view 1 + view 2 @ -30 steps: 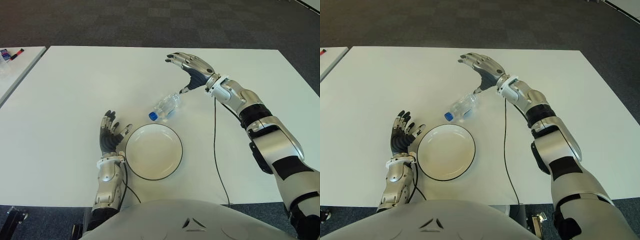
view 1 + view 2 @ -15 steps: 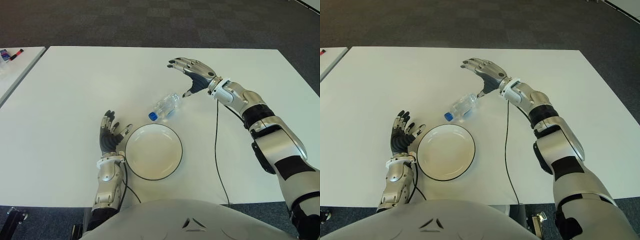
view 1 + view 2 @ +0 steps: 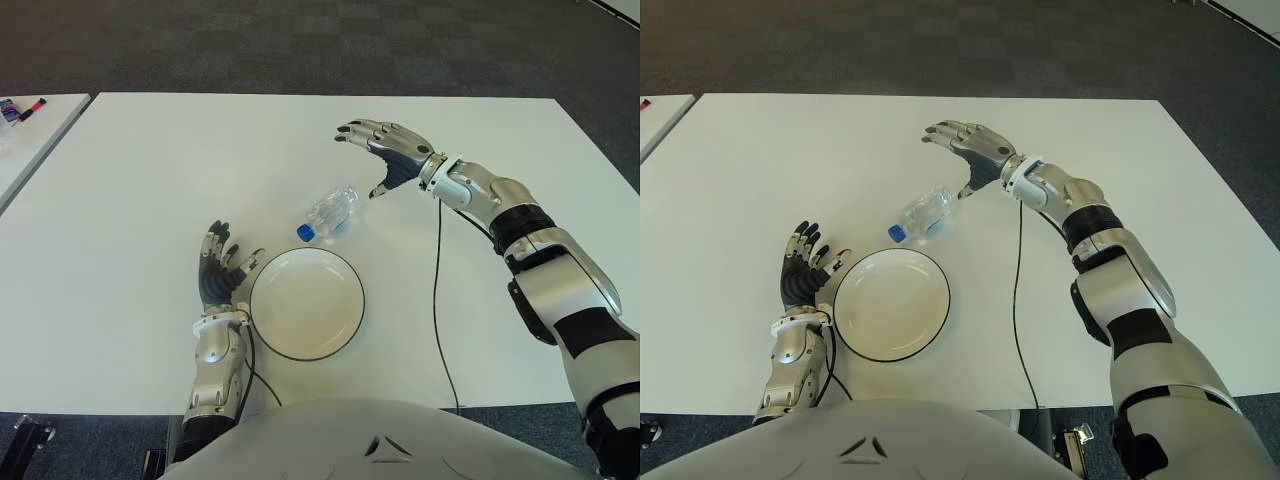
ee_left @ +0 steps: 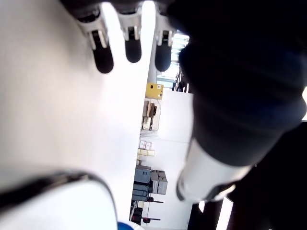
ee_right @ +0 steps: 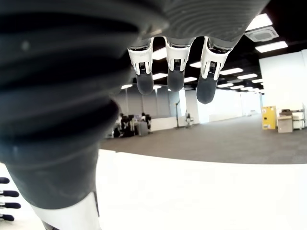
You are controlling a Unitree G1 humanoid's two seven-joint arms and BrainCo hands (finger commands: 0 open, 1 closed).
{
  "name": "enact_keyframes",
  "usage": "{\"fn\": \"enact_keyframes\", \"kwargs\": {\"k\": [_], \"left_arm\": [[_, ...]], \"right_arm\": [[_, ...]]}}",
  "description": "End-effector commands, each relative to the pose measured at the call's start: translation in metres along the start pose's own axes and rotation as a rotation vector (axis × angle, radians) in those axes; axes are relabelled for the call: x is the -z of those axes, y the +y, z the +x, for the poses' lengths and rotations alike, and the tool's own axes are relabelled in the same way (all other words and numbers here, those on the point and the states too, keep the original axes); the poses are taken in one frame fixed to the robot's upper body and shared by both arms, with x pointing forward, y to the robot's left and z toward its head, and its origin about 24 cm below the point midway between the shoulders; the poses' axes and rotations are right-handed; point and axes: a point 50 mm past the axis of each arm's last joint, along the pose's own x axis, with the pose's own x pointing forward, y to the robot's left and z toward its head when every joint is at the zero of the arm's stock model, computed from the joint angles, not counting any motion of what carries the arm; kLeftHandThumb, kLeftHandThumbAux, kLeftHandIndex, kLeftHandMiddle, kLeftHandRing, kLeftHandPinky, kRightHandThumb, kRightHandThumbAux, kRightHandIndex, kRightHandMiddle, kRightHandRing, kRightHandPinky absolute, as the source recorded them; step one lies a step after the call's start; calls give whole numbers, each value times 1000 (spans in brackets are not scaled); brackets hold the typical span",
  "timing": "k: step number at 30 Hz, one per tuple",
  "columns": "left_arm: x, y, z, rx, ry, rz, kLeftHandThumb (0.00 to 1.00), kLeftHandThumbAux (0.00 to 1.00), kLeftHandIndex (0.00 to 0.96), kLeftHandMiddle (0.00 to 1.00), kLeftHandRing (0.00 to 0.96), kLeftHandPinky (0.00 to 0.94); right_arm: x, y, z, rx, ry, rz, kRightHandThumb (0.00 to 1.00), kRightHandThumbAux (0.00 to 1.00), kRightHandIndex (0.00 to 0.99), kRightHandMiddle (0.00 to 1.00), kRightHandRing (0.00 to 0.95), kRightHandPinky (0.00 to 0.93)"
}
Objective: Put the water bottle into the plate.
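Over the last second the right hand [image 3: 385, 152] has drawn back a little from the bottle and dropped lower over the counter, so its thumb tip no longer shows at the bottle's base; nothing else has shifted.

The clear plastic water bottle with a blue cap [image 3: 330, 213] lies on its side on the white counter [image 3: 140, 170], cap towards the robot, just beyond the far rim of the round white plate with a dark rim [image 3: 307, 303] and apart from it. It looks light and thin-walled, probably empty or nearly so, so it should roll readily and dent under a hard squeeze; the smooth plastic may slip. The mid-body, taken across its width, looks the safest place to hold, rather than the narrow neck.

The right hand hovers just beyond and to the right of the bottle's base, fingers [image 3: 362, 127] spread wide and gently arched, holding nothing. The left hand [image 3: 220, 268] shows just left of the plate, fingers extended and empty.

A thin black cable [image 3: 434, 290] runs along the counter to the right of the plate, clear of the short path from bottle to plate. A second white table [image 3: 30, 135] with small items stands well off to the left. Nothing blocks the way.
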Motion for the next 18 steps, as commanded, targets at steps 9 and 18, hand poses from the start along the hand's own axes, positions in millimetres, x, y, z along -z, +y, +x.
{"fn": "enact_keyframes", "kwargs": {"k": [9, 18], "left_arm": [[14, -7, -8, -8, 77, -47, 37, 958, 125, 136, 100, 123], [14, -7, -8, -6, 75, -50, 34, 957, 129, 136, 102, 125]], "right_arm": [[2, 1, -1, -74, -23, -41, 0, 889, 0, 0, 1, 159], [3, 0, -3, -83, -24, -38, 0, 895, 0, 0, 0, 254]]}}
